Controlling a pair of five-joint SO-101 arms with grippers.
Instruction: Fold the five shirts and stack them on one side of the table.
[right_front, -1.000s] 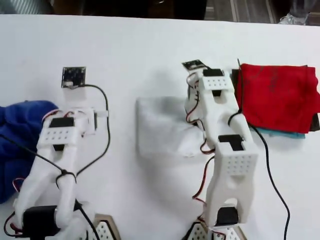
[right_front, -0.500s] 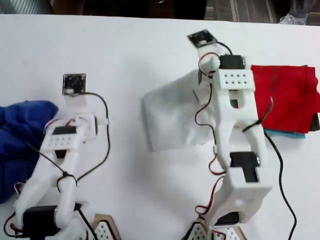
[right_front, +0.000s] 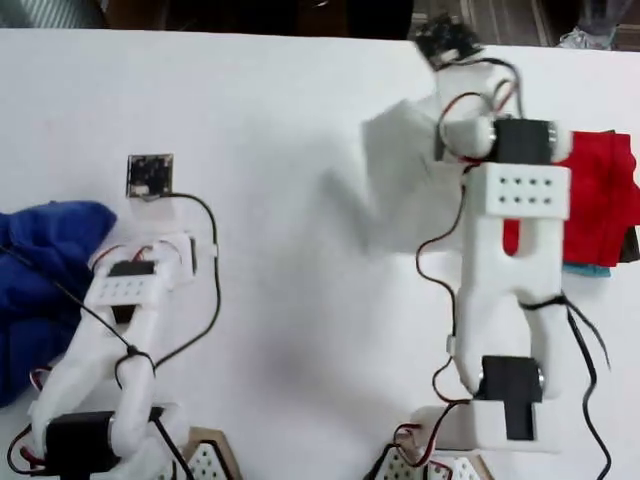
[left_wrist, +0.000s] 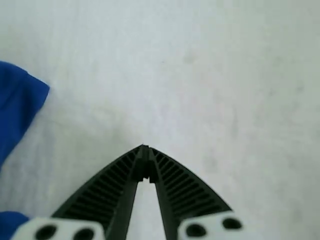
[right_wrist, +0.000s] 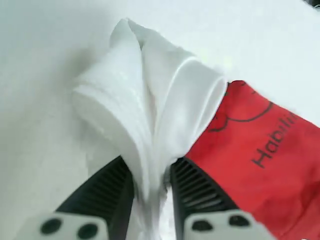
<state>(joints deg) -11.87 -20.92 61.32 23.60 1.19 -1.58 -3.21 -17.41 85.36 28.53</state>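
**High view.** The right arm (right_front: 510, 260) stood extended across the white tabletop (right_front: 280, 100) toward its far edge. A white fabric shirt (right_front: 395, 170) was bunched at the wrist end of that arm. It sat just beside a folded red fabric shirt (right_front: 600, 200) at the right edge of the tabletop. The red fabric shirt formed the top of a stack, with a teal cloth edge (right_front: 590, 268) and a dark cloth edge (right_front: 630, 245) showing beneath it. The left arm (right_front: 110, 310) sat drawn in near its base. A crumpled blue fabric shirt (right_front: 40, 270) lay just beside it at the left edge of the tabletop.

**Left wrist view.** The left end effector (left_wrist: 145, 150) had its two black ribbed fingers together, tips touching. It was positioned over bare tabletop (left_wrist: 200, 75). A corner of the crumpled blue fabric shirt (left_wrist: 17, 110) lay off to one side, apart from the fingers.

**Right wrist view.** The right end effector (right_wrist: 150, 172) was clamped on the white fabric shirt (right_wrist: 150, 100), with the cloth pinched between the two black ribbed fingers (right_wrist: 115, 185). From the jaws the cloth spread outward in several rounded, folded layers. The red fabric shirt (right_wrist: 250, 150), which carried dark print, lay flat on top of the stack directly beside the white layers. Whether the white cloth touched the red surface could not be determined.
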